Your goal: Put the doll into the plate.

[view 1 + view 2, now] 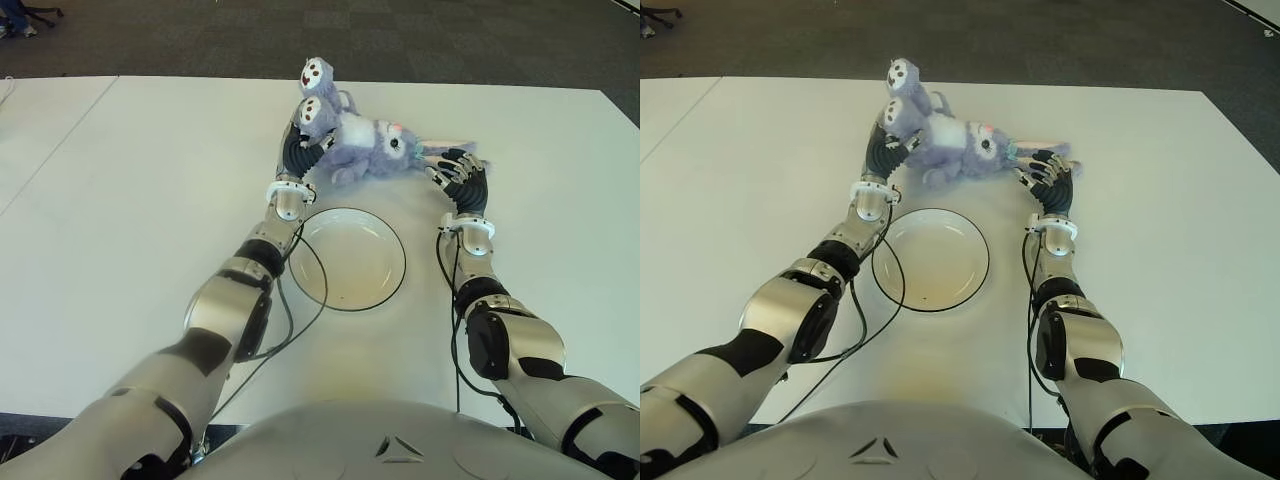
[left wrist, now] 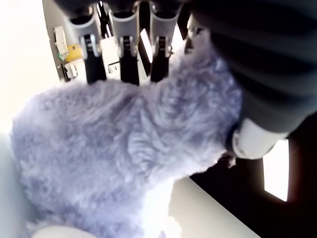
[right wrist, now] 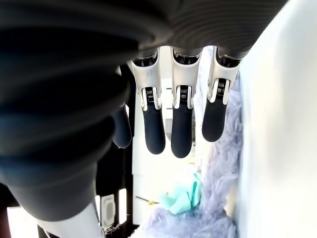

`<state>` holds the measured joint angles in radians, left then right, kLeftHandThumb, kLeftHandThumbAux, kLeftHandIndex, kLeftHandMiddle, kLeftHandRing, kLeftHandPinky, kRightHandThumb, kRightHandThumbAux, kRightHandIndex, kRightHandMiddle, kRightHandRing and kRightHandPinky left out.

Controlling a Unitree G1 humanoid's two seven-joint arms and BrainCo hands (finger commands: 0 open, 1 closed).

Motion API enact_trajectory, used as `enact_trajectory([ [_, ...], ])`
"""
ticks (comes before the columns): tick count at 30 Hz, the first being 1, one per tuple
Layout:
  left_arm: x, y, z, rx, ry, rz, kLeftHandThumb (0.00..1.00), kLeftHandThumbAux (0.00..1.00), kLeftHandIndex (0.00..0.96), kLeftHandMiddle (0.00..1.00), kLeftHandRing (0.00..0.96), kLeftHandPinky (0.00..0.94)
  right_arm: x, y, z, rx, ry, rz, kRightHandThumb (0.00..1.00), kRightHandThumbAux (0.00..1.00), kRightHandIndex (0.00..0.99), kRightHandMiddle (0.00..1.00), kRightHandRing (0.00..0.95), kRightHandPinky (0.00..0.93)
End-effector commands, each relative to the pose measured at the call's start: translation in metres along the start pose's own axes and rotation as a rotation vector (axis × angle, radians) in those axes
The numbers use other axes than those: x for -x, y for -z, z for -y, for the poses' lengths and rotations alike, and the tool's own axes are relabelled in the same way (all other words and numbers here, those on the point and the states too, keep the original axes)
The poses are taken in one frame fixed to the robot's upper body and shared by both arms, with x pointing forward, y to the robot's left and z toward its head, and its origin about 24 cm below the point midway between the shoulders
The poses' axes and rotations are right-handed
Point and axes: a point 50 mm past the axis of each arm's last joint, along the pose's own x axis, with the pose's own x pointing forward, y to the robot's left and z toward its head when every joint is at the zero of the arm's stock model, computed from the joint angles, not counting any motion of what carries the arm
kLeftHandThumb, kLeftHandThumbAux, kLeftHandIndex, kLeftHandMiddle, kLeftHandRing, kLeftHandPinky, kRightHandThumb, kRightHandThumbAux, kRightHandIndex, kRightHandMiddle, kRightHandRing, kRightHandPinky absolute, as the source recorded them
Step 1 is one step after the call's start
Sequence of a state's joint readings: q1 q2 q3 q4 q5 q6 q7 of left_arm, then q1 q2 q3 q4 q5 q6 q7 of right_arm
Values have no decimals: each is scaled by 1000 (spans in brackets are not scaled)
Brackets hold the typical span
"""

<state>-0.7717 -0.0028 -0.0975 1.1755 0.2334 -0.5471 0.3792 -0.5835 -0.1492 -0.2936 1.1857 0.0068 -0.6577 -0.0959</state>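
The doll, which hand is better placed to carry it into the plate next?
Left, probably. The left hand is pressed into the doll, its fingers against the fur. The right hand is at the doll's other end, fingers extended and holding nothing. The plate sits just nearer the robot, between both forearms.

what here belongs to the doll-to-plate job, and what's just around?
Job:
- doll, lying on the table beyond the plate
- plate, empty
- left hand, fingers closed on the doll
- right hand, fingers open at its other end

Around:
- white table
- grey carpet
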Motion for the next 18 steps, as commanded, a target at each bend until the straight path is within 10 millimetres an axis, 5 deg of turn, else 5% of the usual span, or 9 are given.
enact_trajectory([
  [1, 7, 4, 12, 40, 90, -16, 378, 651, 128, 255, 281, 320, 106, 103, 8, -15, 40, -472, 129, 866, 275, 300, 308, 331],
  [10, 3, -7, 19, 135, 104, 20, 520, 650, 166, 282, 310, 348, 105, 104, 8, -13, 36, -483, 132, 861, 277, 297, 298, 303],
  [11, 1, -10, 19, 153, 103, 18, 533, 650, 185, 287, 318, 359, 105, 104, 8, -12, 38, -484, 131, 859, 276, 296, 297, 302],
  [12, 0, -11, 20, 165, 102, 16, 659, 692, 353, 325, 358, 401, 105, 104, 9, -11, 39, -485, 130, 856, 276, 295, 295, 302],
  [13, -1, -12, 20, 172, 102, 15, 691, 703, 395, 335, 368, 412, 105, 104, 9, -11, 39, -485, 129, 855, 276, 295, 295, 302],
  [18, -11, -13, 15, 209, 81, -48, 709, 701, 417, 404, 433, 468, 105, 104, 9, -10, 44, -485, 133, 856, 281, 297, 297, 307],
])
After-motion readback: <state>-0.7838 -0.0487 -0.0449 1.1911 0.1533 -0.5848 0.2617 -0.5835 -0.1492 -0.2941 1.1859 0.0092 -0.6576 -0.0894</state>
